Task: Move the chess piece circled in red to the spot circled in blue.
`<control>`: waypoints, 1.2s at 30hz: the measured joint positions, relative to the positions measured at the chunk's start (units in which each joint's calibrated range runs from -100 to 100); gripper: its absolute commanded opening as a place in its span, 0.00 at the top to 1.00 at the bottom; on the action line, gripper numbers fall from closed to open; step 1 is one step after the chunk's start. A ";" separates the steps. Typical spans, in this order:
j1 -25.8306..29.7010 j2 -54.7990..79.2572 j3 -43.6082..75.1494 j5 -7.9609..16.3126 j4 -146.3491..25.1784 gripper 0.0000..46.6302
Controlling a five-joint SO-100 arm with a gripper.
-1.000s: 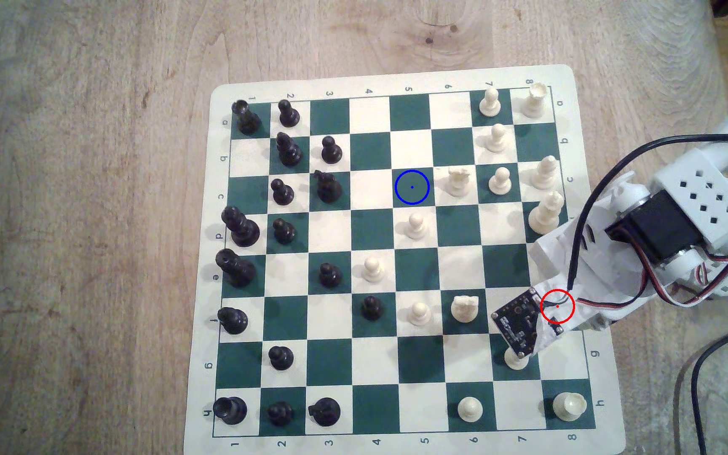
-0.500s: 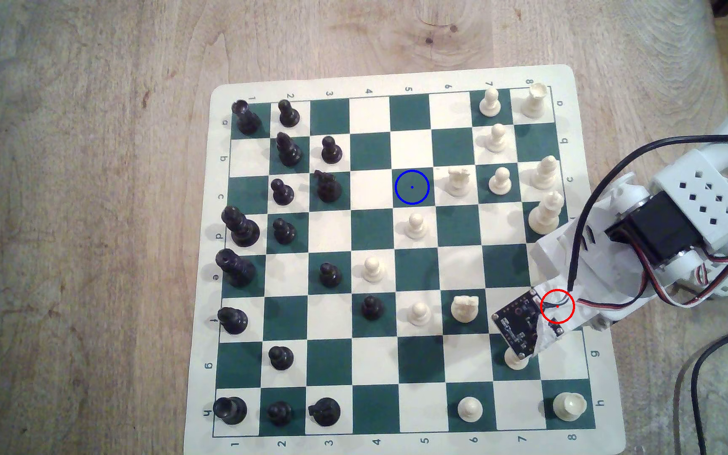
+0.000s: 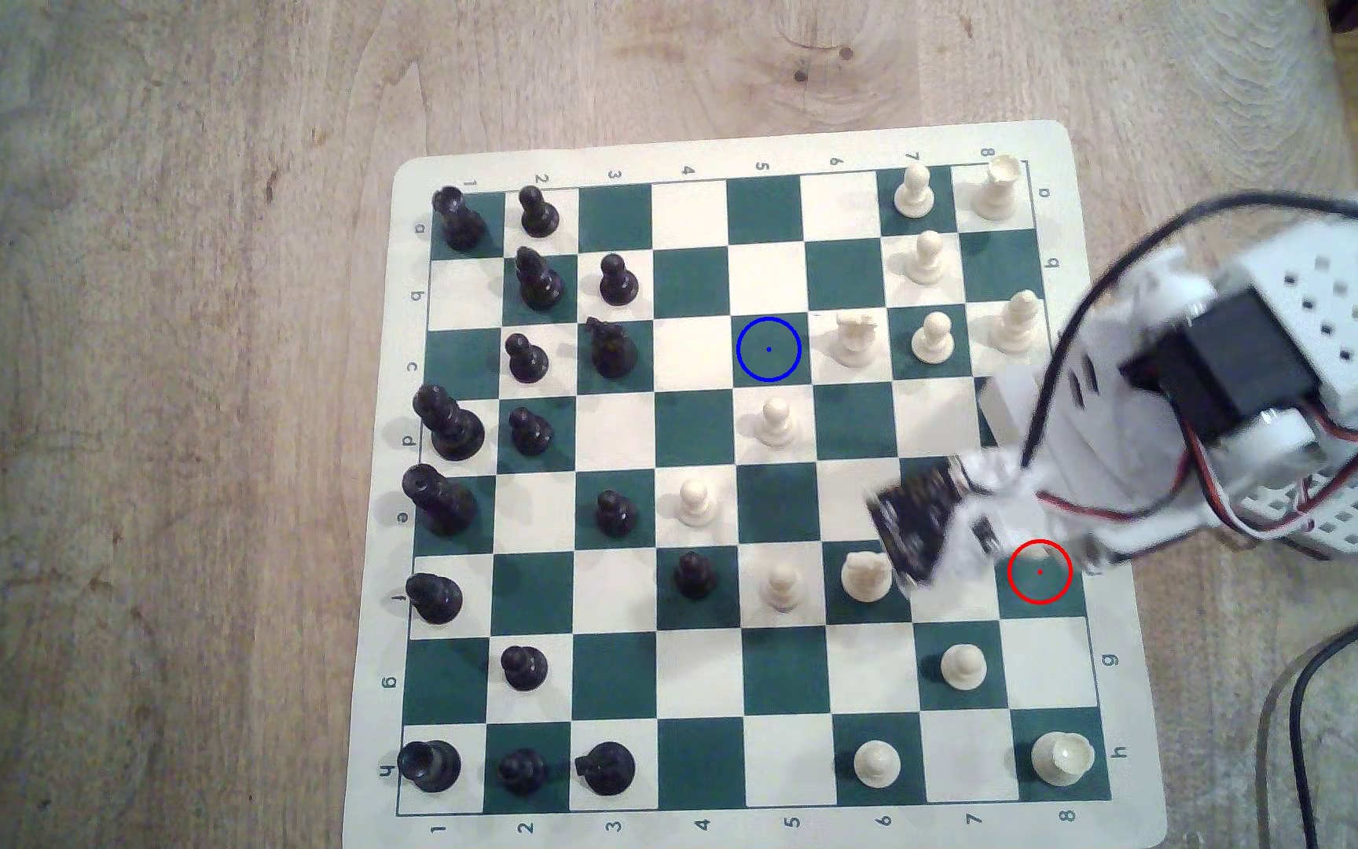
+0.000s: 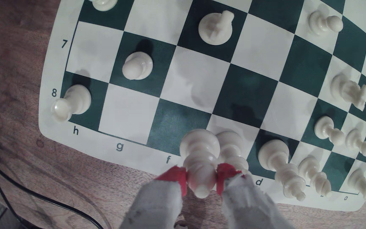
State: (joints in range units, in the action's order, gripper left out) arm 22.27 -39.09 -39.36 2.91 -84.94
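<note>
In the wrist view my gripper [image 4: 202, 176] is shut on the chess piece [image 4: 199, 145], a cream-white bishop. The red pads [image 4: 177, 175] pinch its upper body and its round base hangs above the board's near edge. In the exterior view my arm [image 3: 1100, 433] is blurred over the board's right side. The black wrist camera board [image 3: 917, 518] covers the gripper. The red-ringed green square [image 3: 1040, 571] is bare. The spot [image 3: 768, 349], a green square with a blue ring, lies free further towards the exterior view's left and top.
A cream knight [image 3: 855, 336] stands just to the exterior view's right of the blue ring and a cream pawn [image 3: 775, 420] just below it. Another cream knight [image 3: 866, 575] sits under the camera board. Black pieces [image 3: 529, 428] fill the left columns. A black cable [image 3: 1329, 669] runs off the board's right.
My arm has swung up and towards the exterior view's left, carrying the bishop off the red-ringed square, which is now bare. The pawn below the camera board has come fully into view.
</note>
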 measured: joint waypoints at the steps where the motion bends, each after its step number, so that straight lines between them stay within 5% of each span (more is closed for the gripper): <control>1: -0.37 1.09 1.54 0.00 -0.48 0.99; 20: -25.59 23.71 18.71 -2.00 9.40 0.99; 36: -30.24 38.21 23.86 -2.00 19.52 0.99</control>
State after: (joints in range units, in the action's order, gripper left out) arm -7.96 -0.88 -15.50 0.90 -65.42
